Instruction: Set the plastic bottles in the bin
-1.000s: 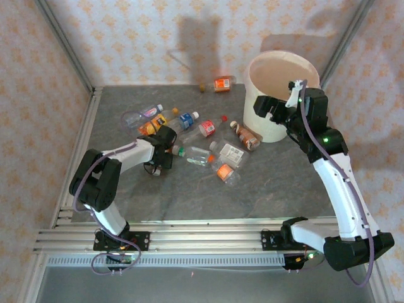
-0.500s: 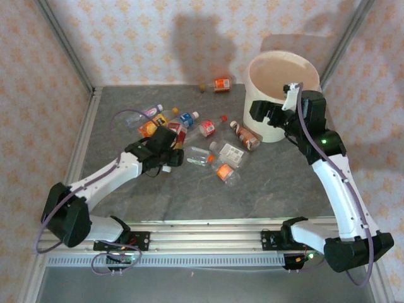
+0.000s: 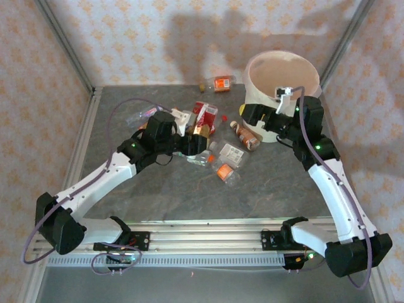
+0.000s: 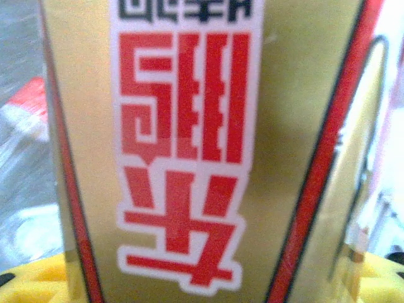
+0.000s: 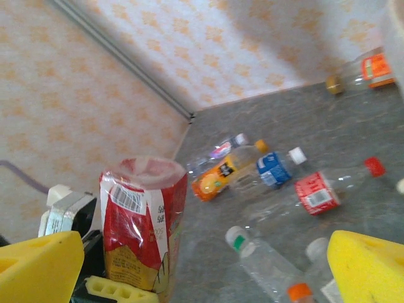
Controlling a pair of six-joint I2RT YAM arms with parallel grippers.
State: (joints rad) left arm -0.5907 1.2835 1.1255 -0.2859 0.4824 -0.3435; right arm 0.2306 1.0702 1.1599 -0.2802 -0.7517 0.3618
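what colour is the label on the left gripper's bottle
Bottle: gold label, white-outlined red characters; best in left wrist view.

Big red characters on a gold label; little else can be read.
In the left wrist view, the red-and-gold pack (image 4: 189, 158) carries two large red block characters outlined in white, stacked on a gold panel between red stripes, under a black block character cut off at the top (the script looks East Asian; the words cannot be told). In the right wrist view, the print on the blue-labelled bottle (image 5: 274, 169), orange-labelled bottle (image 5: 218, 177) and red-labelled bottle (image 5: 317, 192) is too small to read.
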